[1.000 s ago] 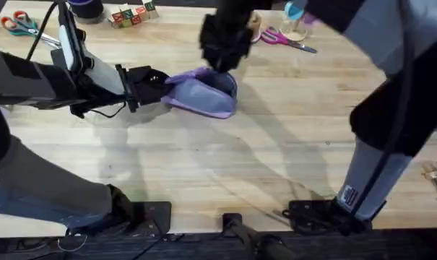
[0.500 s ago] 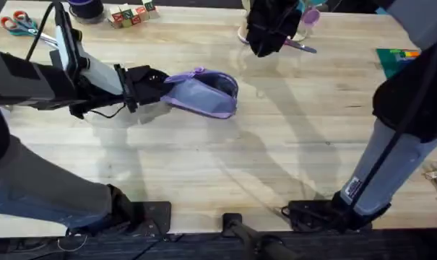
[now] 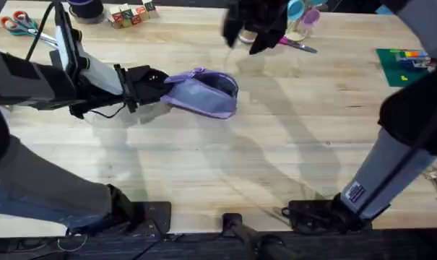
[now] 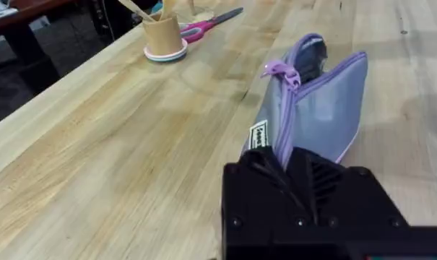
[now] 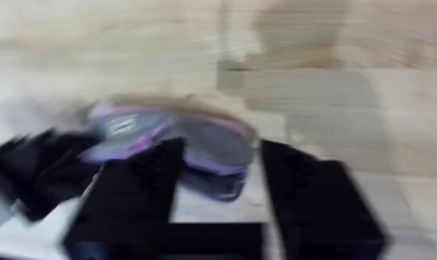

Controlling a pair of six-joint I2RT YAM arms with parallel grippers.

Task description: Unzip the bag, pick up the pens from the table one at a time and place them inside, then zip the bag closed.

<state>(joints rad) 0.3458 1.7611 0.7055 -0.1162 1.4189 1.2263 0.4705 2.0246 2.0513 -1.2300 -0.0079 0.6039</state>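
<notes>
The right gripper (image 3: 253,29) has apparently risen off the bag (image 3: 201,93).

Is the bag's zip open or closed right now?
Open. The bag shows a dark gap at its far end, and its zip pull sits partway along. The left end effector pinches its near end.

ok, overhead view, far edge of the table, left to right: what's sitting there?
Red-handled scissors → dark round object → letter blocks → right gripper, hanging dark and blurred above the table → pink-handled scissors → green card.

Bare table (image 3: 261,144) right of bag (image 3: 204,92); left hand (image 3: 157,85) blocks bag's left end
</notes>
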